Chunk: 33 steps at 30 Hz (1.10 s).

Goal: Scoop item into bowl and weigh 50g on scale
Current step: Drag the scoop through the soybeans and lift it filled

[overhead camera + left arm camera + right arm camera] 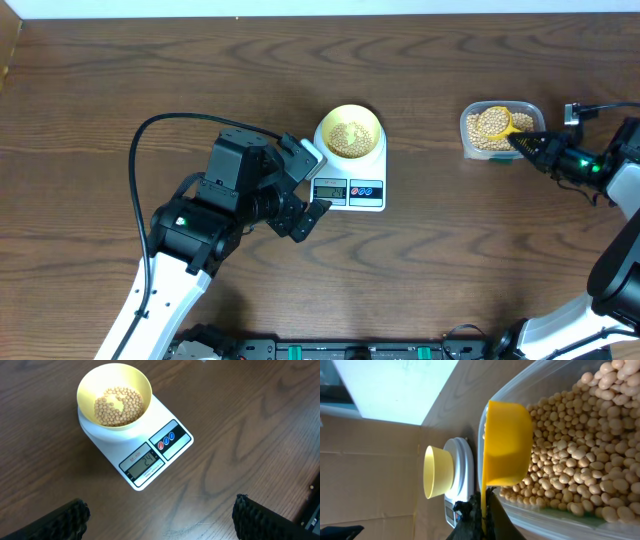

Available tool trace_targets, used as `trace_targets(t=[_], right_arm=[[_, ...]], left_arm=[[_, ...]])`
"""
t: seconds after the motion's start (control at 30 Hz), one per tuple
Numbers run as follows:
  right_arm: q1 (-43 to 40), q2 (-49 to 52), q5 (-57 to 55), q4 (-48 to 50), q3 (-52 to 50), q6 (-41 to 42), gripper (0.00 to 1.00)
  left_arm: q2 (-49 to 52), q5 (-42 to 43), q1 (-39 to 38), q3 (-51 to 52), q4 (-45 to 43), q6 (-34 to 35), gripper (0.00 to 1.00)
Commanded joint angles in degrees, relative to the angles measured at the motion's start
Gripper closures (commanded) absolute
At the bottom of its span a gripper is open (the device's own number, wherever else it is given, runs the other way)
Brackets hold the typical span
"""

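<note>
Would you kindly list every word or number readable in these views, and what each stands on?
"24", as it seems to read: the display of the scale.
Red print above the display, dark print below it: too small to read.
Marks on the buttons: too blurred to read.
The bowl, scoop and tub: no text visible.

Overhead, the display on the scale seems to read "24"! Left wrist: the left gripper is chopped by the bottom edge, just two dark fingertips showing. Right wrist: the tub runs off the right edge, and the gripper hides part of the scale.
</note>
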<state>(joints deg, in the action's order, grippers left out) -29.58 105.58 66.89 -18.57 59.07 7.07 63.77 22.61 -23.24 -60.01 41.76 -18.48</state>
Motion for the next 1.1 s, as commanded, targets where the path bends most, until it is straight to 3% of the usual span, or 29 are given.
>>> trace_targets(t=[0.0, 1.07], right_arm=[[-0.55, 0.5, 3.93, 0.2, -0.37, 0.15, 0.99], [2.6, 0.5, 13.66, -0.26, -0.37, 2.23, 0.99]], left_arm=[[0.28, 0.72, 0.35, -0.04, -0.04, -0.98, 0.06], [0.28, 0.72, 0.35, -0.04, -0.04, -0.98, 0.06]])
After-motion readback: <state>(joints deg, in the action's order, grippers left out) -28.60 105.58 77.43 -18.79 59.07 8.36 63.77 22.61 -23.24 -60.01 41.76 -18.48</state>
